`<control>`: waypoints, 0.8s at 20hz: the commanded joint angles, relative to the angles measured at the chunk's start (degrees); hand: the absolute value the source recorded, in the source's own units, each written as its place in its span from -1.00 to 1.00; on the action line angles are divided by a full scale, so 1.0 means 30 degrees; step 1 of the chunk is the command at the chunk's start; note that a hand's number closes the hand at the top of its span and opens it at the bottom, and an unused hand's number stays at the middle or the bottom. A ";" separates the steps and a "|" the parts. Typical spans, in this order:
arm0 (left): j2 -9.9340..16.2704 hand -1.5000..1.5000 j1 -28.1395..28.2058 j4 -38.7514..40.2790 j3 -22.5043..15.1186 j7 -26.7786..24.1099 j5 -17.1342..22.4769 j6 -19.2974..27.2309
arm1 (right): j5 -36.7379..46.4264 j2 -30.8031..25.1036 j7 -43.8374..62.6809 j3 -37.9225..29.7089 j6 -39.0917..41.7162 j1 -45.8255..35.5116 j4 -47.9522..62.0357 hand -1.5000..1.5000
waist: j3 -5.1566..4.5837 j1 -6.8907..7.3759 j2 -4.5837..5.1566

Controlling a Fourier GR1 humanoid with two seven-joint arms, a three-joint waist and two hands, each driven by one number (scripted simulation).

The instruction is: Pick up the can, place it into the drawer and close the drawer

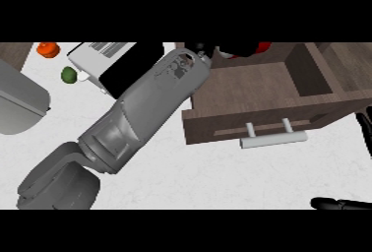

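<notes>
Fingers of the left hand (pixel 198 48) curl round a red can (pixel 243 51), hanging over the open drawer (pixel 247 81)'s back corner; right hand (pixel 341 204) rests, its state untellable.

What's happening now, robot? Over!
Left hand over the drawer's back edge, grip hidden. Right hand low at right edge, resting. Red can partly seen by left hand. Drawer open.
</notes>
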 commanded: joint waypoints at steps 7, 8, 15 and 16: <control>-0.0002 -1.00 -0.0237 0.0676 -0.0898 0.0123 0.0893 0.1583 | 0.0271 -0.0042 0.0048 0.0268 0.0083 0.0183 -0.0553 -1.00 | 0.0001 -0.0318 0.0039; -0.0002 -1.00 0.0536 0.0343 -0.1168 -0.0404 0.1007 0.1798 | 0.0327 0.0097 0.0055 0.0633 0.0211 0.0222 -0.0376 -1.00 | 0.0001 -0.0404 0.0092; -0.0002 -1.00 0.0323 -0.0057 -0.1353 -0.0673 0.1809 0.2769 | 0.0923 0.0166 -0.0518 0.0602 -0.0262 -0.0587 -0.0085 -1.00 | 0.0001 -0.0339 0.0120; -0.0002 -1.00 0.0765 -0.0054 -0.1152 -0.1012 0.2083 0.2669 | 0.0763 -0.0419 -0.0893 0.0299 0.0539 0.0463 -0.0874 -1.00 | -0.0003 -0.0557 0.0079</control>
